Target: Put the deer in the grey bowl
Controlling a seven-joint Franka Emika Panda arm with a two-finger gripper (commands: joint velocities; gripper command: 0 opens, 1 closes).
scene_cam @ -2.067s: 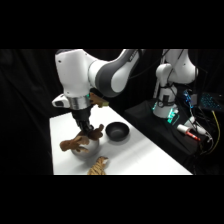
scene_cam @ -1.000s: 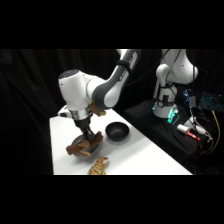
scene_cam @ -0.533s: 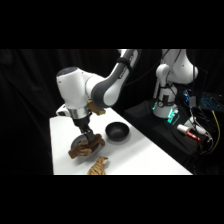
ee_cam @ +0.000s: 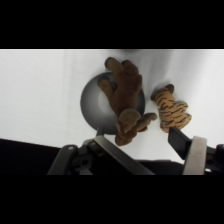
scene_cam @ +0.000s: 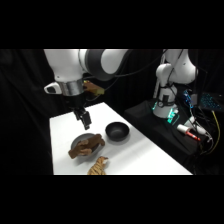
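claw (ee_cam: 145, 142) open, deer (ee_cam: 125, 100) released

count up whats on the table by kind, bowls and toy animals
bowls: 2, the grey bowl and the black bowl
toy animals: 2, the deer lying across the grey bowl, the tiger beside it
total: 4

Robotics lab, black curtains (scene_cam: 20, 100) (cabled electronics (scene_cam: 192, 125))

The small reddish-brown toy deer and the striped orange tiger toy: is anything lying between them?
Nothing: in the wrist view only bare white table separates the deer, lying across the round grey bowl, from the tiger.
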